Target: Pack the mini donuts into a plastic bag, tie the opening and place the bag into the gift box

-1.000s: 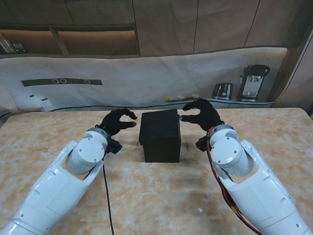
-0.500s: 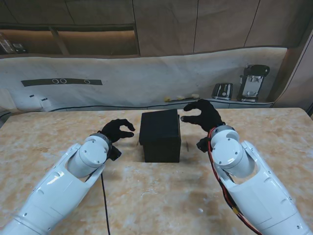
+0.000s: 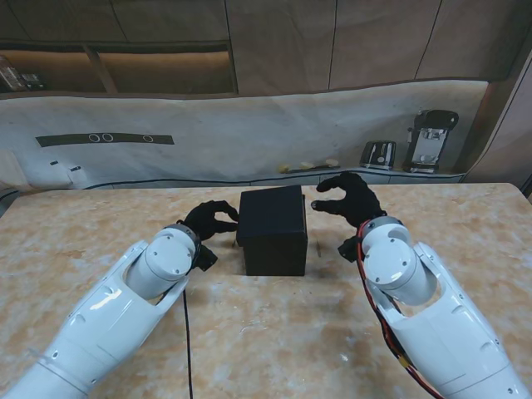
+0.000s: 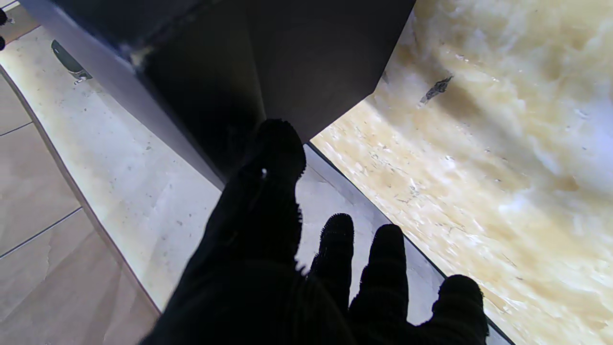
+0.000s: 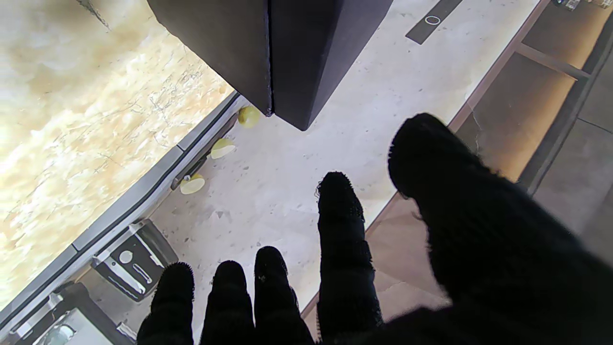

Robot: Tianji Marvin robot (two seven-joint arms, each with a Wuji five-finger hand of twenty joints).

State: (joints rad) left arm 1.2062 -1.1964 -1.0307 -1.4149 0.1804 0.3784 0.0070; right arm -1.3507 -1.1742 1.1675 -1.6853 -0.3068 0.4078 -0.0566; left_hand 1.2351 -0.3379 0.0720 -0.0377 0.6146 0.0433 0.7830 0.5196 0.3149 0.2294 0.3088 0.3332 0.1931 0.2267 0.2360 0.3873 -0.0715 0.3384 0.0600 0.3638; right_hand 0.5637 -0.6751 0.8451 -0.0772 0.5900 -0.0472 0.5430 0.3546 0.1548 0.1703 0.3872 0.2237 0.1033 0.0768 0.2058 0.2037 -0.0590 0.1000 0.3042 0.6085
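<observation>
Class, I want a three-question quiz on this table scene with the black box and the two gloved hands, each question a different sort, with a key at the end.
1. True or false: the right hand grips the box.
2. Multiple choice: where does the box stand? A) between the two hands B) to the left of both hands C) nearer to me than both forearms
3. Fill in: the left hand has its fingers curled beside the box's ____ side.

Key:
1. False; it is beside the box's right side, fingers apart, holding nothing.
2. A
3. left
</observation>
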